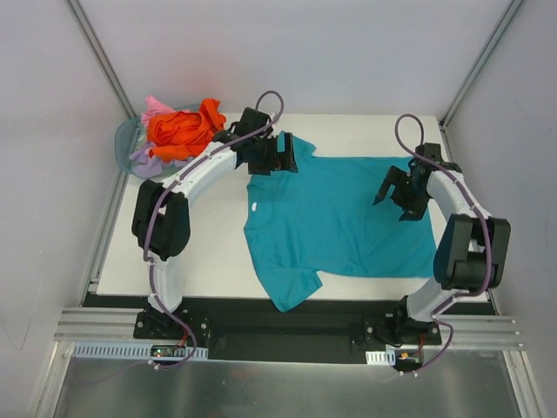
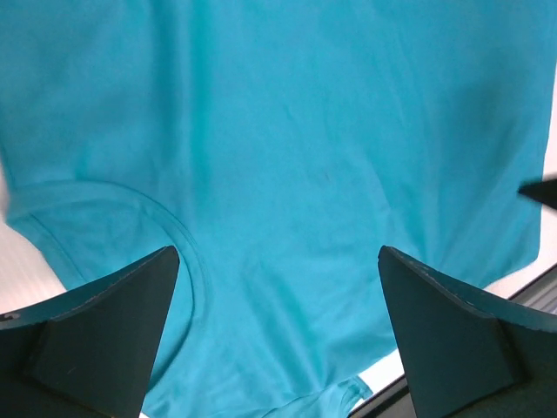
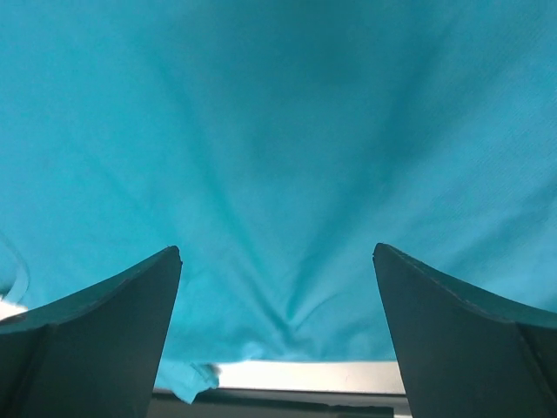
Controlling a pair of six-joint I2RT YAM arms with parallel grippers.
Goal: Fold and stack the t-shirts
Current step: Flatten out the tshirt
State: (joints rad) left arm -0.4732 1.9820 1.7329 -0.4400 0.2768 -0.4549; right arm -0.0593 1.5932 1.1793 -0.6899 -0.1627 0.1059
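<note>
- Top external view: at 10 o'clock on the surface [image 1: 200, 261] the basket [image 1: 126, 139] holds an unfolded heap. The orange t-shirt [image 1: 178, 131] lies on top, with the pink t-shirt [image 1: 155, 106] and the lavender t-shirt [image 1: 144, 161] showing at its edges.
- The left gripper [image 1: 283, 155] hangs just right of the basket, its jaws spread wide and holding nothing. It sits over the far sleeve [image 1: 300, 148] of the teal t-shirt [image 1: 339, 218]. In the left wrist view the collar [image 2: 178, 231] curves past its left finger.
- The teal t-shirt lies flat in the middle of the surface. Its long axis runs from 9 to 3 o'clock, with the collar at 9, the hem [image 1: 432, 226] at 3 and the near sleeve pointing to 6.
- The right gripper [image 1: 396, 196] is over the hem end, at about 2 o'clock from the shirt's middle. Its jaws are spread too, with nothing between them. The right wrist view shows only teal cloth under the fingers and an edge of the cloth near the bottom of the frame.
- Whether either gripper's tips touch the cloth I cannot tell.
- As I judge it, each arm is nearer its own end of the far long edge. From both grippers the body of the shirt spreads toward 6 o'clock, so the fold would bring that far edge toward the near one.
</note>
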